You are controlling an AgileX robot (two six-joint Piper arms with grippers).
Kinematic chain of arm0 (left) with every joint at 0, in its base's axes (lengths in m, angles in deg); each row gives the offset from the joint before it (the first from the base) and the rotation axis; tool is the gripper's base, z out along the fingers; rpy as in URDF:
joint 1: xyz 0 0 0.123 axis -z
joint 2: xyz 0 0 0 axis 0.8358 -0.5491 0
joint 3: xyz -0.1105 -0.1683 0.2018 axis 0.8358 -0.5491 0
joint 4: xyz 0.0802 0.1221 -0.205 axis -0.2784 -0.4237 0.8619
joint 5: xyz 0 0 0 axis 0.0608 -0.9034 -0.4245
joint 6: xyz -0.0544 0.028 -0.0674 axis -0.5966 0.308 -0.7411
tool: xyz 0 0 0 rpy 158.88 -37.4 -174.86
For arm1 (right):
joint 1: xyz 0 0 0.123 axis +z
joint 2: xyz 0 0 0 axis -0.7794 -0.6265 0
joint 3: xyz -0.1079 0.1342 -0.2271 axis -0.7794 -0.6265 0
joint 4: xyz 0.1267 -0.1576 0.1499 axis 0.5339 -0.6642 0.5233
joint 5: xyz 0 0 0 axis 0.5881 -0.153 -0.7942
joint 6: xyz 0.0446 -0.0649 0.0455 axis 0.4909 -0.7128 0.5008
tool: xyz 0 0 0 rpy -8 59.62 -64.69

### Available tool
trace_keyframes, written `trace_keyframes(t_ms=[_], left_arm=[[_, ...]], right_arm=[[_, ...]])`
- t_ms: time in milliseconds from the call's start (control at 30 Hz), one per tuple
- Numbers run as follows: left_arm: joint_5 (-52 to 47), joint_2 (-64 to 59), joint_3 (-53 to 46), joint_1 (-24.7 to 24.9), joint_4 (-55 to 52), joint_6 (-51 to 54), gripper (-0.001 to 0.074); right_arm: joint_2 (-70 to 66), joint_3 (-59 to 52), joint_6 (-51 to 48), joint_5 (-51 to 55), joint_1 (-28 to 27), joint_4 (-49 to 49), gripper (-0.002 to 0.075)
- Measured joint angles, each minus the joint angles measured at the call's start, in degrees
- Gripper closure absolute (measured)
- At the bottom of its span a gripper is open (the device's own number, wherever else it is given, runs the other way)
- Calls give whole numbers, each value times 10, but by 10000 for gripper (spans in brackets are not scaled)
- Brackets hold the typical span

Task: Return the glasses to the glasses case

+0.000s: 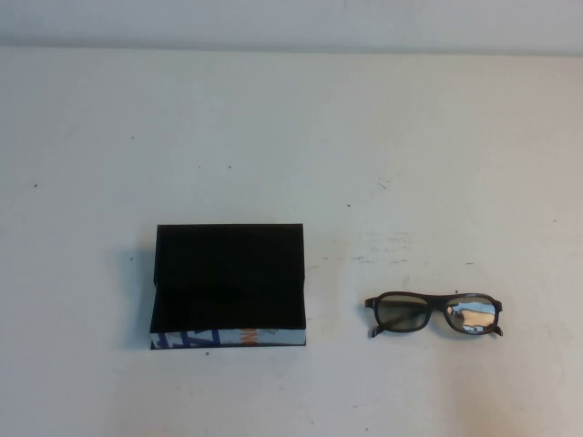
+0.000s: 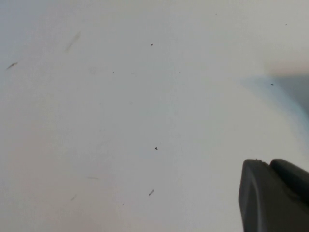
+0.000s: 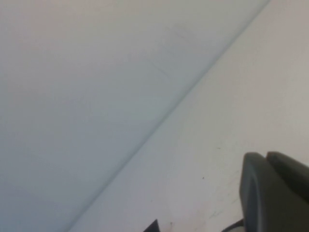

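The glasses case (image 1: 228,282) lies open on the white table, left of the middle, its lid flap standing at the back and its blue, white and orange front edge (image 1: 228,338) facing me. The dark-framed glasses (image 1: 434,314) lie to its right, lenses toward me, apart from the case. Neither arm shows in the high view. In the left wrist view my left gripper (image 2: 269,163) is shut and empty over bare table. In the right wrist view my right gripper (image 3: 265,157) is shut and empty, with a thin dark curve (image 3: 233,225) beside it at the picture's edge.
The white table (image 1: 291,137) has small dark specks and scuff marks. A pale wall (image 1: 291,23) runs behind its far edge, and also shows in the right wrist view (image 3: 72,96). A small black corner (image 3: 153,226) shows in the right wrist view.
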Motion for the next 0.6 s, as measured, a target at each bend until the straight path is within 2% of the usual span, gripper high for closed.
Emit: trace_keyframes(t_ms=[200,467,600], left_arm=[[0,0,0,0,0,0,738],[0,0,0,0,0,0,738],[0,0,0,0,0,0,738]], right_arm=[[-40,39,-1,95,0,8,737],[-283,202,-3,312,0,-182,737],[-405,272,-29,372,0,-247,737]])
